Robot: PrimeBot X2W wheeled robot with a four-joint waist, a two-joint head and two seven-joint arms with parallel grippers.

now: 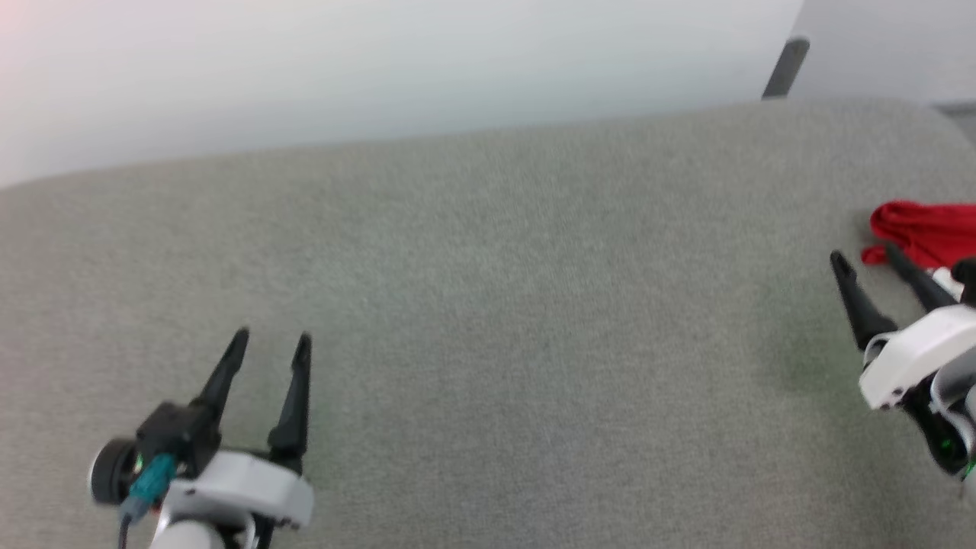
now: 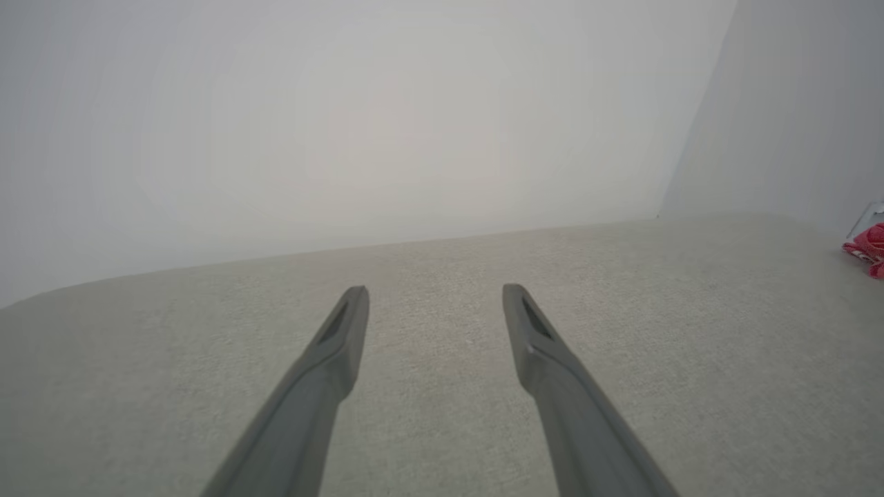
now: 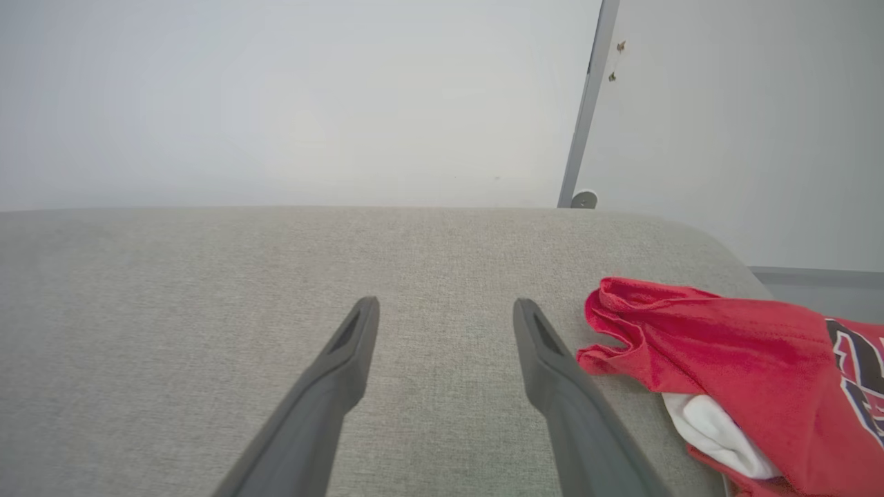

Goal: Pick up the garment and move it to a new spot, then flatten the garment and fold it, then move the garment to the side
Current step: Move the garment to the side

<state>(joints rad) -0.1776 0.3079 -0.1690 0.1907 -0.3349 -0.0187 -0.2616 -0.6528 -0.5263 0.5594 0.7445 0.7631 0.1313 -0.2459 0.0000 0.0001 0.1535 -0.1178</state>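
free: grey padded surface [image 1: 488,305], centre and left | obstacle: garment [image 1: 926,229], far right edge

Soft, even light fills all 3 views, washing the pale wall [image 1: 381,69] almost white, with a pink tint at the head view's upper left. The head view is slightly blurred, and a faint shadow darkens the grey cushion [image 1: 488,305] below the right gripper [image 1: 864,255].

No readable text anywhere. The red garment [image 3: 746,359] carries a black print [image 3: 860,369] with a white outline at the right edge of the right wrist view. It is cut off by the frame and creased, so I can't tell letters from digits. In the head and left wrist views the garment is too small to read.
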